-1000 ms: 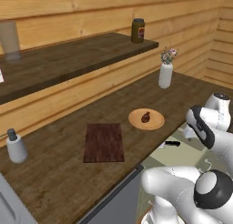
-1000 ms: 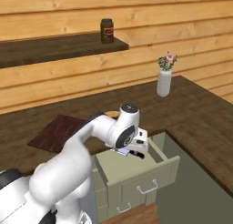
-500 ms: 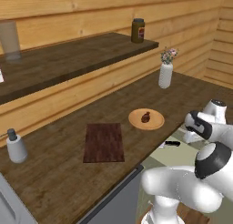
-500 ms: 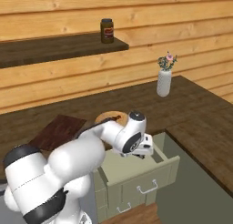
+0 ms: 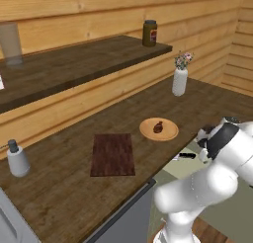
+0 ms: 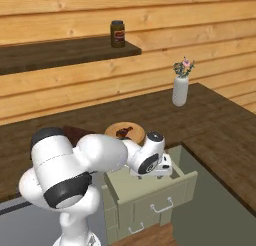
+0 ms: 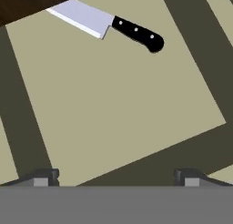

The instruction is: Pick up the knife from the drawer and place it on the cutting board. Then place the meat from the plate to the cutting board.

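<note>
Hand view puts the knife (image 7: 109, 23) in the upper middle of the frame, flat on the drawer (image 7: 118, 109) floor, its blade tip hidden under the tabletop edge. My jaws are spread wide and empty, the gripper (image 7: 113, 176) at the bottom with nothing between its tips. In the left base view the board (image 5: 113, 154) sits bare at center-left, and the meat (image 5: 158, 127) is on the plate (image 5: 168, 134) to its right. I judge nothing is done yet: both of the 2 transfers remain, knife first.
</note>
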